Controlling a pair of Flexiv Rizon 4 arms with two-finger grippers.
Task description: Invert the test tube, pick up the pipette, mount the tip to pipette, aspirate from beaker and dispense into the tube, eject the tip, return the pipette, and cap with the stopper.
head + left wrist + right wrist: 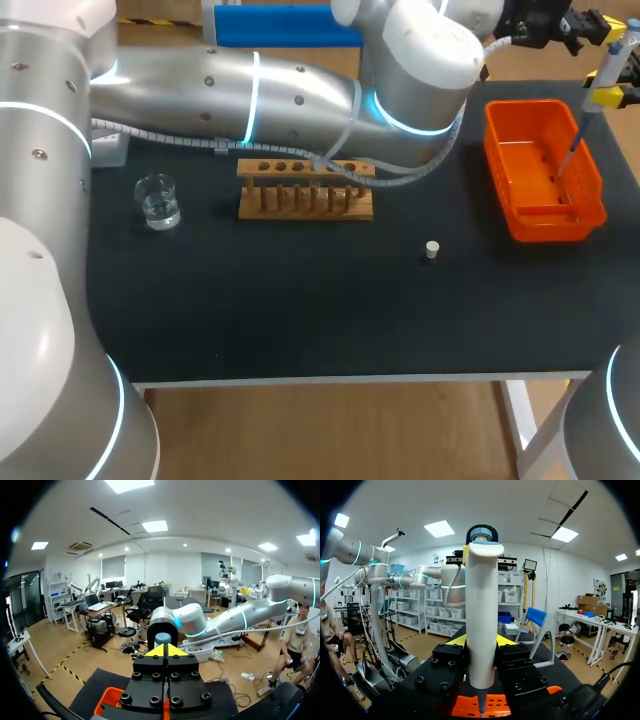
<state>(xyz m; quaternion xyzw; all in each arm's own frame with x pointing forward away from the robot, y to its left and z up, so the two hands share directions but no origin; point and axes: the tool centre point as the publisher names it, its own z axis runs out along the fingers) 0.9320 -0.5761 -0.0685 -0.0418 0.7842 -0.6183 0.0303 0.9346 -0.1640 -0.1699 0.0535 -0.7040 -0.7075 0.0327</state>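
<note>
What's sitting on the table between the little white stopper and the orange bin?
Nothing. In the head view, only bare black mat separates the stopper from the orange bin.

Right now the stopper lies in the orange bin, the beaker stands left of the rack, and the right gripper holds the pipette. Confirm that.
Wrong on the stopper: the head view shows it on the dark mat, outside the orange bin. The beaker does stand left of the rack, and the right gripper does hold the pipette.
</note>
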